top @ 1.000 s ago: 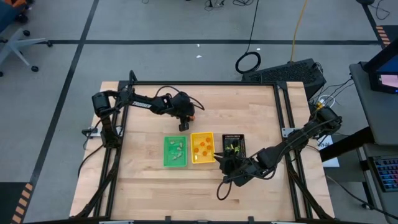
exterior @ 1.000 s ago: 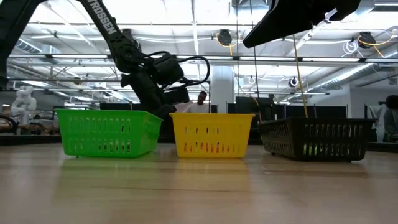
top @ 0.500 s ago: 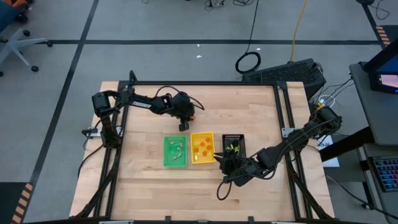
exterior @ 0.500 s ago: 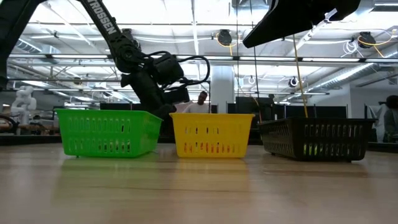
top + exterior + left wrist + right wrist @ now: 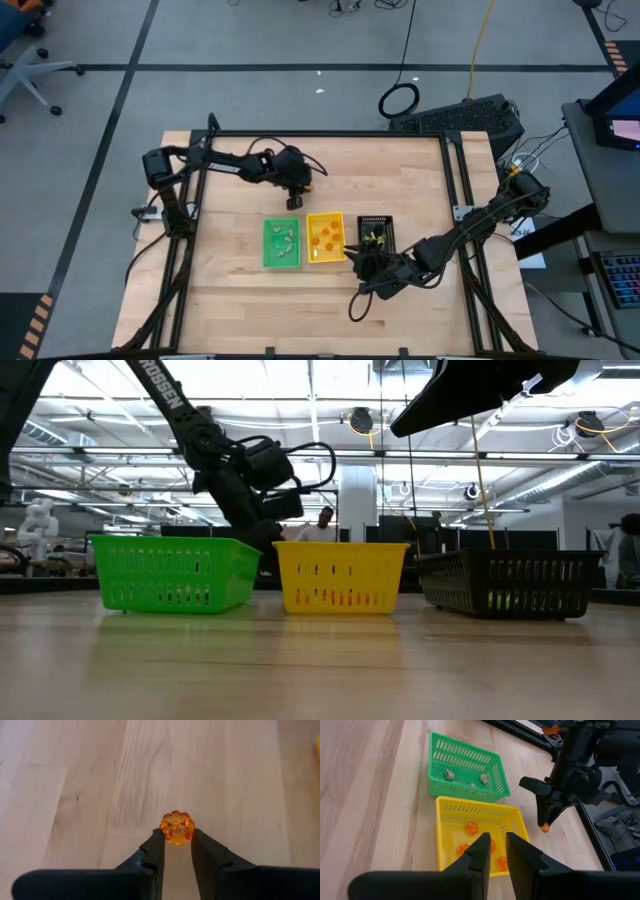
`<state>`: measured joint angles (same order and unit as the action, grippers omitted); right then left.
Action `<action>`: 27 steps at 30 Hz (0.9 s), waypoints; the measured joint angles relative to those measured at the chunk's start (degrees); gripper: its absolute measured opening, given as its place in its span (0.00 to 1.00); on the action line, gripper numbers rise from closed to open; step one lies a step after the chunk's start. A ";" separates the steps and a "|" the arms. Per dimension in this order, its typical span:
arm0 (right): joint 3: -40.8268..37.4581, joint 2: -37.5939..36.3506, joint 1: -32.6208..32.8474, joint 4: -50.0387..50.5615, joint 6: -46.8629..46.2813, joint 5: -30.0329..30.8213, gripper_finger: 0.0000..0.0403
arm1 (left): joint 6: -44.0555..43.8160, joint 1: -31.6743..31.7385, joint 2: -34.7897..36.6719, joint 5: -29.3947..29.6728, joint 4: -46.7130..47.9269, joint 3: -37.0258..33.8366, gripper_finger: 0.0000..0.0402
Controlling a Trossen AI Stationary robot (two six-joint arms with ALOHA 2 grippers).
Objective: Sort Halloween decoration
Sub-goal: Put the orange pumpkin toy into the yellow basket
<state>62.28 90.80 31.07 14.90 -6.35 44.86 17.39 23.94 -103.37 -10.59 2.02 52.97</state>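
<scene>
My left gripper (image 5: 293, 203) stands beyond the far edge of the trays, fingers pointing down, shut on a small orange pumpkin trinket (image 5: 176, 826). The trinket also shows in the right wrist view (image 5: 546, 826). Three trays stand in a row: a green tray (image 5: 282, 243) with pale pieces, a yellow tray (image 5: 325, 238) with orange pumpkins, and a black tray (image 5: 376, 235) with yellow-green pieces. My right gripper (image 5: 362, 262) waits by the black tray's near left corner. Its fingers (image 5: 482, 850) stand a narrow gap apart with nothing between them. My left gripper pinches the orange pumpkin's two opposite sides (image 5: 167, 834) between its two fingers, only at their free ends. The fingers come from above, pointing down. The pumpkin sits with its ribbed top up and appears just clear of the wood.
The table is bare wood (image 5: 400, 170) around the left gripper and toward the far and right edges. A black frame (image 5: 455, 180) runs along the table's sides. In the low view the trays (image 5: 340, 575) hide the left gripper's fingertips. A person shows far behind.
My left gripper has risen a little beyond the trays, still shut on the orange pumpkin. My right gripper has kept still.
</scene>
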 joint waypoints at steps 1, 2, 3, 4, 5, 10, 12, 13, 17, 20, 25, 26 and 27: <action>0.00 0.00 0.00 0.00 0.00 0.01 0.12 | 0.02 -0.01 0.39 -0.02 0.79 0.00 0.19; 0.00 0.00 0.00 0.00 0.00 0.00 0.12 | 0.00 -0.09 0.87 -0.02 1.06 0.00 0.19; 0.00 0.00 0.00 -0.02 0.05 -0.01 0.12 | 0.00 -0.12 1.58 -0.10 1.43 0.00 0.19; 0.00 0.00 0.00 0.01 0.13 -0.05 0.12 | -0.03 -0.12 2.42 -0.48 2.19 0.00 0.19; 0.00 0.00 0.00 0.01 0.13 -0.07 0.12 | -0.07 -0.16 3.23 -1.19 2.42 0.00 0.19; -0.02 0.00 -0.23 -0.48 -0.30 -0.13 0.12 | -0.57 -0.90 7.53 -4.77 4.10 0.00 0.19; -0.02 0.00 -0.60 -0.50 -0.48 -0.23 0.13 | -0.59 -1.52 9.52 -6.11 4.73 0.00 0.19; -0.02 0.00 -0.80 -0.46 -0.40 -0.70 0.14 | -0.61 -1.98 10.26 -6.59 4.77 0.00 0.19; -0.02 0.00 -2.26 -0.24 0.30 -1.92 0.21 | -0.66 -3.82 13.57 -9.08 4.96 -0.01 0.19; -0.02 0.02 -3.44 -0.53 3.13 -2.08 0.30 | -1.22 -5.45 15.67 -10.43 5.16 0.02 0.19; -0.02 0.02 -5.81 -5.29 10.83 -1.76 0.44 | -2.56 -8.35 18.33 -10.54 4.48 0.00 0.19; -0.02 0.02 -6.20 -6.53 12.84 -1.68 0.46 | -3.07 -8.94 18.70 -10.54 4.62 0.00 0.19; -0.02 0.02 -6.56 -7.58 14.99 -1.66 0.48 | -3.50 -9.52 19.09 -10.54 4.65 0.00 0.19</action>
<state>62.26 90.83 24.51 7.31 8.64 43.20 13.88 14.42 -84.28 -21.12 6.66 52.97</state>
